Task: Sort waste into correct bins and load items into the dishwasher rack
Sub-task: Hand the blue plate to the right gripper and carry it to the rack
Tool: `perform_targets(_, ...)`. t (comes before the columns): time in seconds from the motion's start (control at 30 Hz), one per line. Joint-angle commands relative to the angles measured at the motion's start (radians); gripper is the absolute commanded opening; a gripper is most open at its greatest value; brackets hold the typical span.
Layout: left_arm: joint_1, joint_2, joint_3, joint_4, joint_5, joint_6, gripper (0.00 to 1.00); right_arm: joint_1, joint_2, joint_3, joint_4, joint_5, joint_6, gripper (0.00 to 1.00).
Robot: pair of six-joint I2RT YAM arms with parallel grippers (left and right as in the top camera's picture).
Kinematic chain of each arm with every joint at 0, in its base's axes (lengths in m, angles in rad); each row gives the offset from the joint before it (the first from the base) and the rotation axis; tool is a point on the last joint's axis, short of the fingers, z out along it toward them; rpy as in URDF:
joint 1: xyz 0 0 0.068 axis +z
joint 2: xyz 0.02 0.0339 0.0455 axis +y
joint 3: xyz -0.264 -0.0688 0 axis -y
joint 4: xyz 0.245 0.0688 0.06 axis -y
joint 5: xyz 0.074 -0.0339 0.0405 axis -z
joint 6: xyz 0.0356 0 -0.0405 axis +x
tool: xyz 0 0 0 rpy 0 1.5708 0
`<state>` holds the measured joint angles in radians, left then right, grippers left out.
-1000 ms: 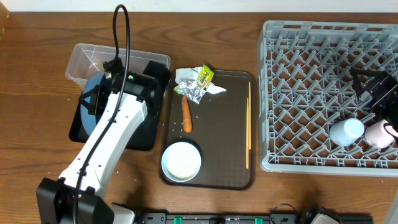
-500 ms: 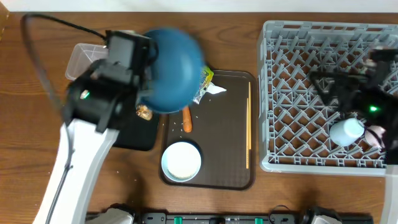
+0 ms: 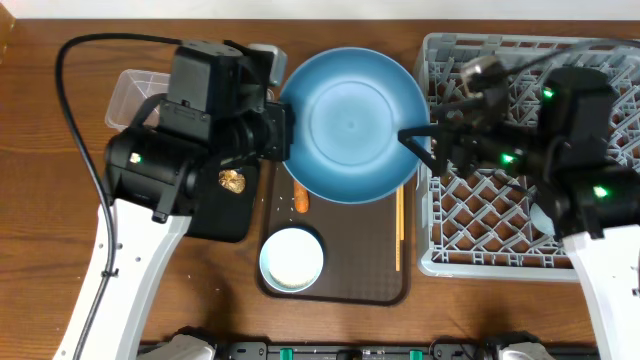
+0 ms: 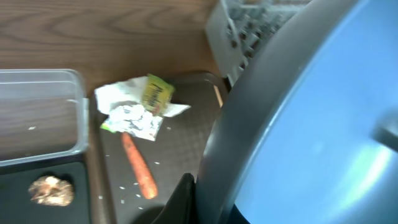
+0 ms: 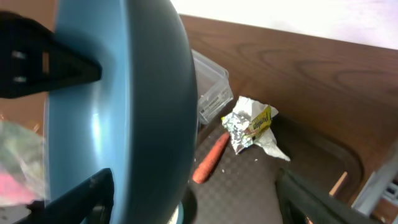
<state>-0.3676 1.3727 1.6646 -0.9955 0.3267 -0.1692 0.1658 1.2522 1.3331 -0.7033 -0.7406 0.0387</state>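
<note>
Over the wooden table the left gripper pinches the rim of the large round dark-blue plate, the right gripper spread at its opposite edge

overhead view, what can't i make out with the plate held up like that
Wrappers: overhead, fully under the plate.
Carrot stick and chopsticks: overhead, far ends under the plate.
Rack: overhead, much of it under the right arm.
Right jaws' contact with the plate's rim: overhead, blurred by motion.
</note>
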Motion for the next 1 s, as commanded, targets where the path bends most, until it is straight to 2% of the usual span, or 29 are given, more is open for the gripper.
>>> perform_targets(0.0,-0.039,-0.007,0.008,0.015,0.054,0.020,0.07,0.038,0.034,0.002,0.025,0.019,0.001,0.45)
perform_targets(0.13,-0.078,-0.006,0.008,0.022,0.008,0.020,0.06,0.051,0.053,0.002,0.065,0.019,0.033,0.11)
perform_targets(0.17,-0.086,-0.005,0.008,0.022,-0.016,0.020,0.11,0.050,0.050,0.002,0.073,0.019,0.035,0.01)
perform_targets(0.2,-0.090,-0.005,0.008,0.022,-0.029,0.020,0.17,0.047,0.047,0.002,0.076,0.020,0.035,0.01)
perform_targets(0.23,-0.092,-0.005,0.008,0.022,-0.041,0.020,0.37,0.043,0.041,0.002,0.076,0.035,0.035,0.01)
perform_targets(0.27,-0.091,-0.005,0.008,0.022,-0.051,0.020,0.51,0.039,0.034,0.002,0.072,0.056,0.035,0.01)
perform_targets(0.3,-0.091,-0.005,0.008,0.022,-0.061,0.020,0.89,0.034,0.026,0.002,0.064,0.089,0.035,0.01)
perform_targets(0.33,-0.091,-0.005,0.008,0.022,-0.075,0.020,0.98,0.028,0.012,0.002,0.053,0.146,0.035,0.01)
perform_targets(0.5,-0.091,-0.006,0.008,0.018,-0.093,0.020,0.98,0.016,-0.071,0.002,-0.025,0.601,0.062,0.01)
perform_targets(0.77,-0.091,-0.006,0.008,0.018,-0.093,0.020,0.98,-0.004,-0.111,0.002,-0.058,1.579,0.088,0.01)
perform_targets(0.87,-0.091,-0.006,0.008,0.018,-0.093,0.020,0.98,-0.050,-0.072,0.002,0.016,1.846,0.040,0.01)
perform_targets(0.97,-0.091,-0.006,0.008,0.017,-0.093,0.020,0.98,-0.103,-0.033,0.002,0.103,1.949,-0.058,0.01)
